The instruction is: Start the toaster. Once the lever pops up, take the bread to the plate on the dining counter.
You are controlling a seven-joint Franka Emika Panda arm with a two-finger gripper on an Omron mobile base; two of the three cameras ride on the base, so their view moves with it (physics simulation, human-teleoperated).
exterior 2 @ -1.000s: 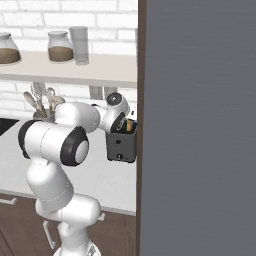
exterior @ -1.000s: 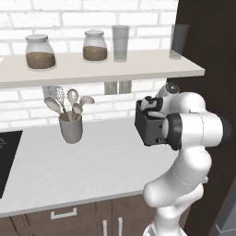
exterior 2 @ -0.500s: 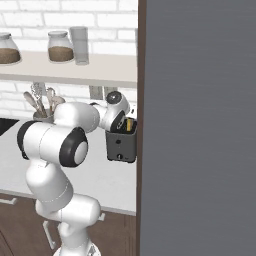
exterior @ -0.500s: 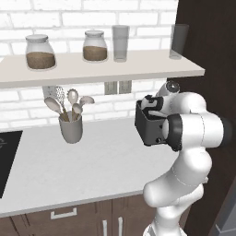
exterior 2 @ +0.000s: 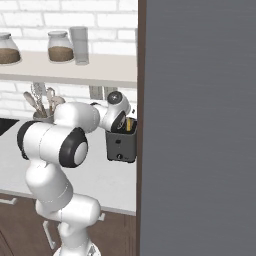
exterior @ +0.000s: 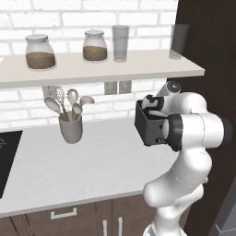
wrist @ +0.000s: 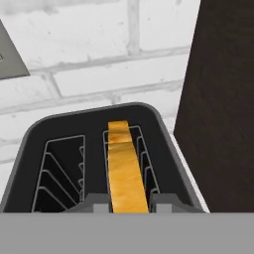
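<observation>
The small boxy black two-slot toaster (wrist: 94, 163) is seen on the grey counter (exterior: 97, 166), tight against the dark tall cabinet side (exterior 2: 141, 125). The golden-tan square bread slice (wrist: 126, 171) stands upright in the right-hand slot as the hand view shows it, the other slot being empty. The tool (wrist: 128, 201) is poised directly over that slot, its two fingertips (wrist: 98, 202) set narrowly on either side of the slice's top edge; whether contact has been made cannot be told.

A weak pinch on the thin crust edge is judged the main risk, so that the slice could slip back. If the lift is tilted, the slice could be caught on the slot's wire guides, and the toaster dragged. The nearby cabinet could be struck during withdrawal.
</observation>
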